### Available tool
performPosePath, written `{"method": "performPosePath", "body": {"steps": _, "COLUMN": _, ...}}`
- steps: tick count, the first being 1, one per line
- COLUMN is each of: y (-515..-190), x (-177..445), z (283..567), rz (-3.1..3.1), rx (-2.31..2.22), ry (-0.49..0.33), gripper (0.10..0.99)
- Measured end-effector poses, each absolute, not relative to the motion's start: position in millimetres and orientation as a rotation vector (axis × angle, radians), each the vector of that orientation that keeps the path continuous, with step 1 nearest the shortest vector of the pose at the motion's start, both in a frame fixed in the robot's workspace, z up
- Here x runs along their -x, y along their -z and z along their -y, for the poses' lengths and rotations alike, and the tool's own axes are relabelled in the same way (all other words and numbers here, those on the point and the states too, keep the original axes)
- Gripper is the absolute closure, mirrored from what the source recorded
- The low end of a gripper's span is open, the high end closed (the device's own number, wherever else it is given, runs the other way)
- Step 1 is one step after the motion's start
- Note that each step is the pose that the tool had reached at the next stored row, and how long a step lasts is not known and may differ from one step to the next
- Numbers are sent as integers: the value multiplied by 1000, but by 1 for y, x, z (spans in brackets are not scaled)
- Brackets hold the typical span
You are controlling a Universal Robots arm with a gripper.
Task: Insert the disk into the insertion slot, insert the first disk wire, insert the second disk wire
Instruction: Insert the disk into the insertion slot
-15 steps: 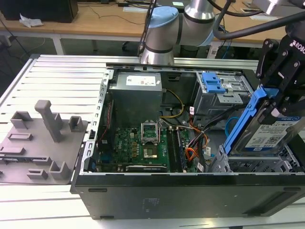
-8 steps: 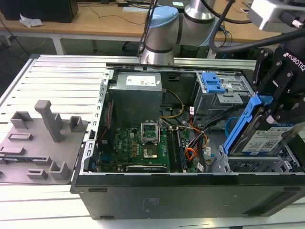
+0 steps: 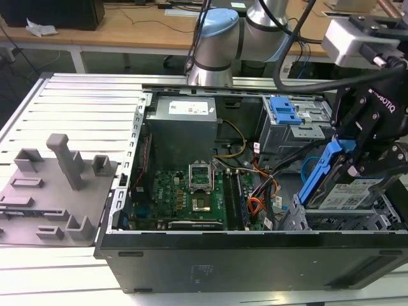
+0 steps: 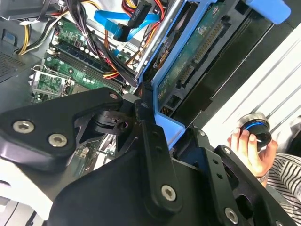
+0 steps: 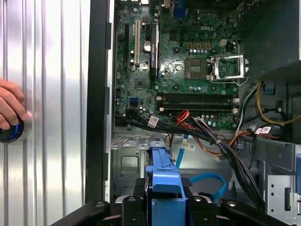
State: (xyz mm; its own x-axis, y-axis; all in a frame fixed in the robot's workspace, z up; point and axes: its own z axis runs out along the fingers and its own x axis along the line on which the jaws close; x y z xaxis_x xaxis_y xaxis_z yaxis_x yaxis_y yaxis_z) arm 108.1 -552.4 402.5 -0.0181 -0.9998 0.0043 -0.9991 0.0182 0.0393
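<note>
In the exterior view my gripper [image 3: 354, 167] is shut on the disk [image 3: 350, 193], a silver drive in a bright blue carrier frame [image 3: 324, 171]. The disk hangs tilted, its low end resting in or just over the insertion slot [image 3: 297, 220], the low grey perforated cage at the case's front right corner. The first wrist view has the blue carrier [image 5: 162, 181] clamped between my black fingers [image 5: 135, 203]. The second disk wire [image 5: 207, 181], a thin light-blue cable, curls in a loop beside the carrier and also appears in the second wrist view [image 4: 120, 20]. I cannot pick out the first disk wire.
The open computer case [image 3: 191, 268] holds a green motherboard [image 3: 191, 188], a power supply [image 3: 182, 127] and a taller cage with a blue latch [image 3: 284, 109]. An orange cable [image 3: 255, 205] and black wire bundles [image 5: 225, 150] lie near the slot. A hand [image 5: 9, 110] rests on a round button outside the case.
</note>
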Motion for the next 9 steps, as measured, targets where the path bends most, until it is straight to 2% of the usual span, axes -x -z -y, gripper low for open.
{"method": "performPosePath", "body": {"steps": 9, "y": -396, "x": -108, "z": 552, "rz": 2219, "rx": -2179, "ry": 39, "gripper": 706}}
